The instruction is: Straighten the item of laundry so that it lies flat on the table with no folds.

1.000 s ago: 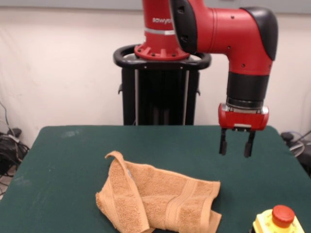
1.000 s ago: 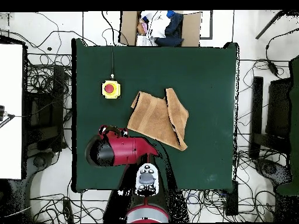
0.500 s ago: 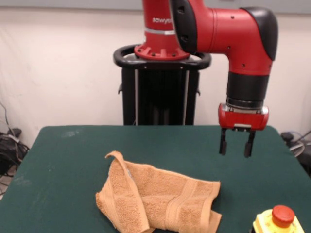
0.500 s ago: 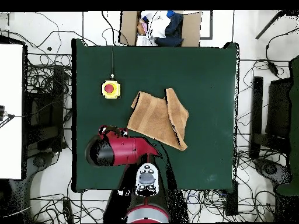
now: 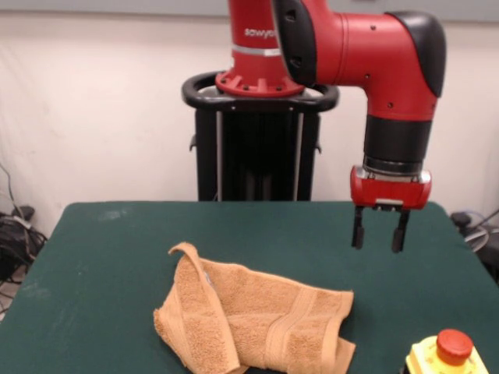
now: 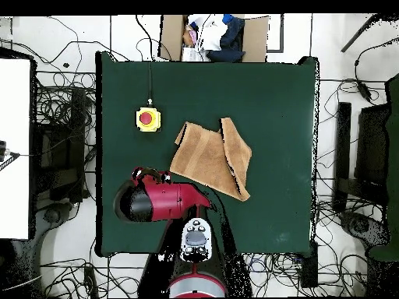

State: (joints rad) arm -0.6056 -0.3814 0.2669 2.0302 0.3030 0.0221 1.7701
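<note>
The orange-tan terry towel (image 5: 253,319) lies on the dark green table (image 5: 109,257), near the front edge in the front view. Its left side is folded over into a raised flap, and a woven band runs across its right part. In the overhead view the towel (image 6: 209,158) lies at the table's (image 6: 273,101) middle, with the fold along its right side. My gripper (image 5: 379,234) hangs open and empty above the table, to the right of the towel and farther back, well apart from it. In the overhead view the arm (image 6: 160,201) hides the gripper.
A yellow box with a red button (image 5: 448,354) stands at the front right corner in the front view; in the overhead view this box (image 6: 148,118) is left of the towel. A cardboard box with clothes (image 6: 214,35) sits beyond the table's top edge.
</note>
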